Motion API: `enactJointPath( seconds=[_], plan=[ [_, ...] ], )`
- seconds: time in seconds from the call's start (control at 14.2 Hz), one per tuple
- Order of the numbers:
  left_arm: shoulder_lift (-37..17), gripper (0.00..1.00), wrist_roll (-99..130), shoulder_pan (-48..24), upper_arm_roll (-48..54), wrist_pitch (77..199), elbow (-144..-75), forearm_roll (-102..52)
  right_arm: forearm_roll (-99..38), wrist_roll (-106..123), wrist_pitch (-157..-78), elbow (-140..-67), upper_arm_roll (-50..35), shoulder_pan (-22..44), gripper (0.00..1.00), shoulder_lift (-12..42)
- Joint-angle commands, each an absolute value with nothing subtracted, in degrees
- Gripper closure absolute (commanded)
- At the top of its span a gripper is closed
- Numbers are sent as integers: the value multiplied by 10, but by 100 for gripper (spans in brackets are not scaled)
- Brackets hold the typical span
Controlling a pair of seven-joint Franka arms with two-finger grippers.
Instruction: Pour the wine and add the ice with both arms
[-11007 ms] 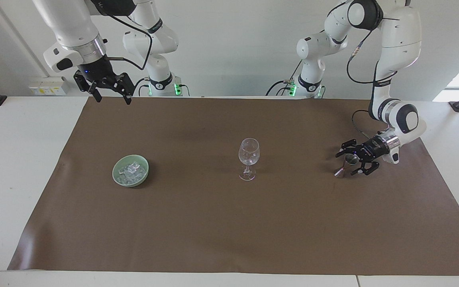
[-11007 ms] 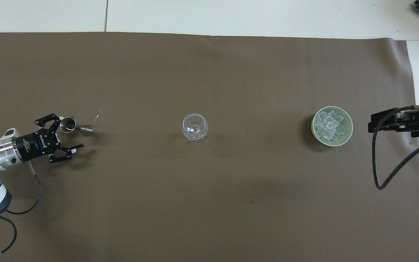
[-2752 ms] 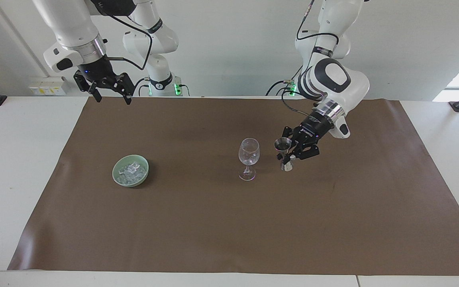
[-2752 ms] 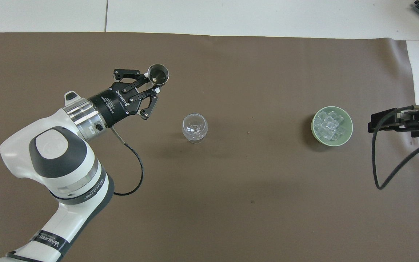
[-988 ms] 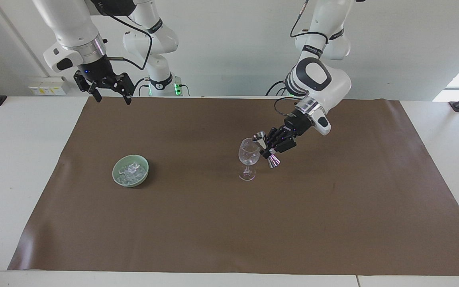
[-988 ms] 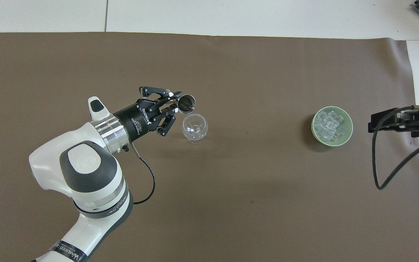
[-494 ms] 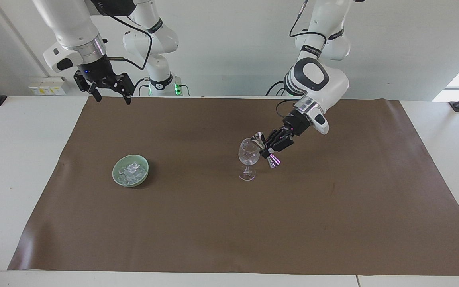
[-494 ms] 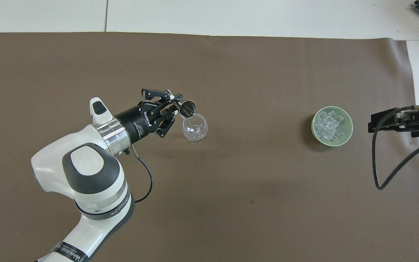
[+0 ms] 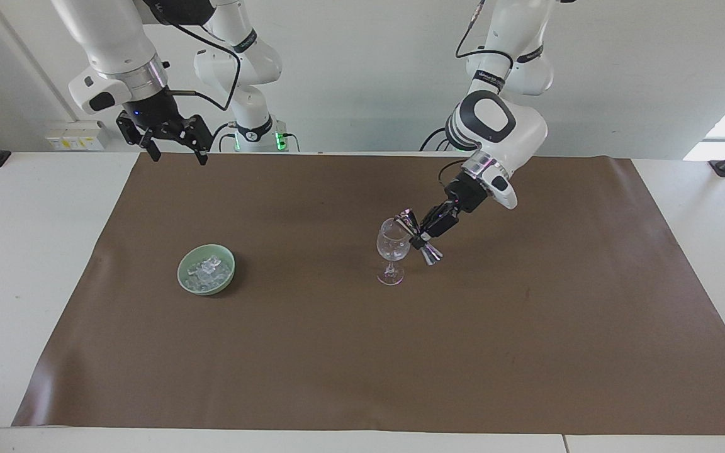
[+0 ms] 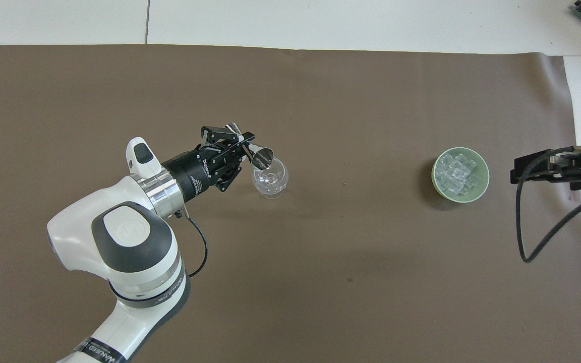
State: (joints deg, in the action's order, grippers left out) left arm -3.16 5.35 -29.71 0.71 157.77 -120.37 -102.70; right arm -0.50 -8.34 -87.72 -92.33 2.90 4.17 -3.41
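A clear stemmed wine glass (image 9: 393, 242) (image 10: 272, 179) stands mid-table on the brown mat. My left gripper (image 9: 422, 236) (image 10: 240, 146) is shut on the waist of a steel double-cone jigger (image 9: 409, 221) (image 10: 259, 154). The jigger is tipped steeply, its mouth at the glass's rim on the side toward the left arm's end. The wine is hidden; I make out no liquid. The ice (image 9: 208, 268) (image 10: 456, 174) lies in a pale green bowl (image 9: 181, 269) (image 10: 434, 174) toward the right arm's end. My right gripper (image 9: 179, 157) (image 10: 515, 174) waits open, raised over the mat's edge on its side.
The brown mat (image 9: 337, 352) (image 10: 321, 277) covers most of the white table (image 9: 35, 264). A black cable (image 10: 527, 242) hangs in a loop from the right arm beside the bowl.
The left gripper has rolled the jigger further over, bringing its mouth down to the glass's rim. The right arm has not moved.
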Motion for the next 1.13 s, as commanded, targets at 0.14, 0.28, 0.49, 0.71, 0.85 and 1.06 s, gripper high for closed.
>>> enactJointPath(
  seconds=[0.14, 0.28, 0.49, 0.71, 0.85, 1.06],
  plan=[
    [-15, 100, 1, -311, 1, 1600, -1219, -1027, -1, -69, -868, -925, 26, 39, 0, -40],
    [-17, 100, -16, -318, 1, 1614, -1219, -1027, -1, -69, -868, -925, 26, 39, 0, -40],
    [-19, 100, -46, -332, 1, 1639, -1217, -1027, -1, -68, -868, -925, 26, 39, 0, -40],
    [-18, 100, -81, -349, 1, 1674, -1216, -1027, -1, -69, -868, -925, 26, 39, 0, -40],
    [-20, 100, -95, -356, 1, 1685, -1215, -1027, -1, -68, -868, -925, 26, 39, 0, -40],
    [-19, 100, -128, -356, 1, 1694, -1214, -1027, -1, -69, -868, -925, 26, 39, 0, -40]
  ],
)
